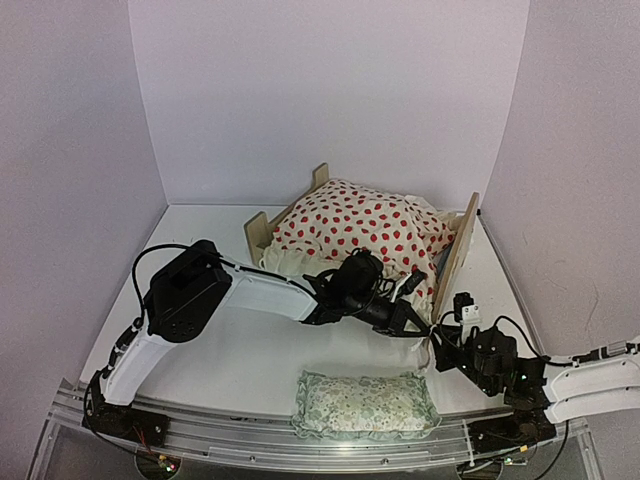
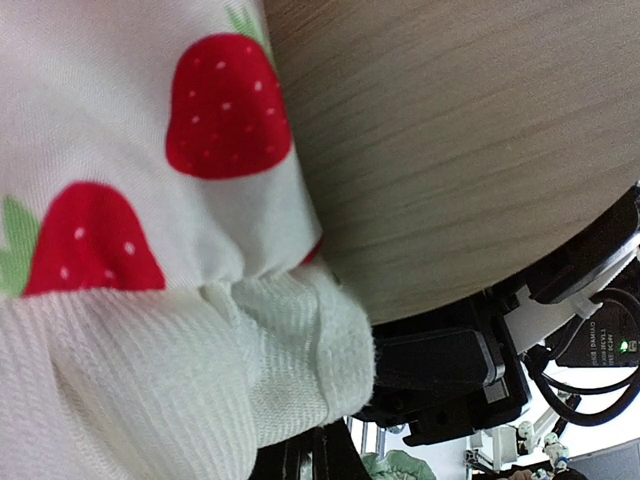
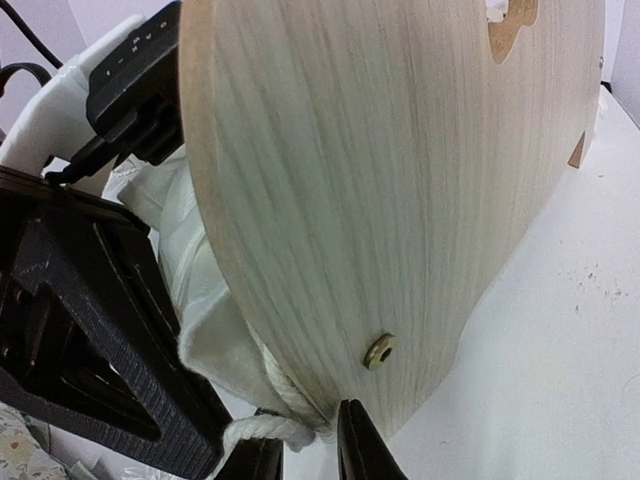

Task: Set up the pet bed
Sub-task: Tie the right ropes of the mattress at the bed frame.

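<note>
A: How's the left arm (image 1: 265,295)?
B: Elbow up, forearm reaching right; left claw (image 1: 408,312) pinched closed.
A: And the right arm (image 1: 590,385)?
B: Low, coming in from the right; right claw (image 1: 447,345) near the other, fingers (image 3: 365,450) barely apart, grip unclear.

The small light-wood pet bed (image 3: 400,180) is bare, matt wood with a fine straight grain; the round brass-coloured metal insert (image 3: 379,351) in it shines a little. The cream strawberry-print cushion (image 2: 150,200) is smooth woven cloth with a ribbed plain edge. The green floral frilled pillow (image 1: 365,403) is matt cloth
</note>
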Controlling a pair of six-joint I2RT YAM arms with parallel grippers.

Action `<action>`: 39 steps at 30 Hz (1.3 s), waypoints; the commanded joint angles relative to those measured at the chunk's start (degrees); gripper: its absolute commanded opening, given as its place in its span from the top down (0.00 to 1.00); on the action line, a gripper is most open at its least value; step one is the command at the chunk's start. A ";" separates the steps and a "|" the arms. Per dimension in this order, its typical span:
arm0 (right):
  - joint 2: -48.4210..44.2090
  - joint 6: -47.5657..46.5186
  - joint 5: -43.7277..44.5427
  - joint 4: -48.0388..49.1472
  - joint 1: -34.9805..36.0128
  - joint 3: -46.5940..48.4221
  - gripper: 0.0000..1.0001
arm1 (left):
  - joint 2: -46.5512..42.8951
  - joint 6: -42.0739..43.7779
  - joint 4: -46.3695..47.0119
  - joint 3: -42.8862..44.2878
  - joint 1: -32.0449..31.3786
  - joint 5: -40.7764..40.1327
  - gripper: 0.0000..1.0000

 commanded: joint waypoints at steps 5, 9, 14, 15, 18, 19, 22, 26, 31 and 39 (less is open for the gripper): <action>-4.15 0.70 -3.35 -5.01 -0.17 -0.96 0.70 | -3.44 1.97 0.42 0.70 -0.05 0.28 0.97; -8.24 0.59 -5.13 -12.69 -0.19 0.40 0.60 | -3.75 2.82 -0.49 0.64 0.14 -0.69 0.98; -11.19 0.57 -6.86 -16.91 -0.20 1.11 0.55 | -2.98 1.66 0.69 0.84 0.18 0.21 0.99; -10.92 0.41 -7.33 -16.93 -0.18 1.29 0.55 | -2.80 1.44 0.82 1.09 0.18 0.40 0.99; -9.00 0.15 -7.87 -16.92 -0.14 1.95 0.55 | -2.64 1.19 0.87 1.88 0.16 0.50 1.00; -8.02 0.05 -7.79 -16.83 -0.16 2.25 0.55 | -2.54 1.19 0.81 2.01 0.13 0.56 1.00; -5.68 -0.56 -7.14 -15.28 -0.20 2.38 0.58 | -2.27 1.08 0.61 2.35 0.11 0.66 1.00; -4.85 -1.60 -6.21 -12.76 -0.16 2.11 0.60 | -1.59 0.65 0.73 2.38 0.12 1.10 1.00; -5.05 -3.32 -5.63 -11.42 -0.22 2.52 0.60 | -1.33 0.33 1.05 2.27 0.12 1.33 1.00; -5.72 -6.53 -3.50 -10.59 -0.21 3.77 0.60 | -1.33 0.30 1.13 2.37 0.11 1.47 1.00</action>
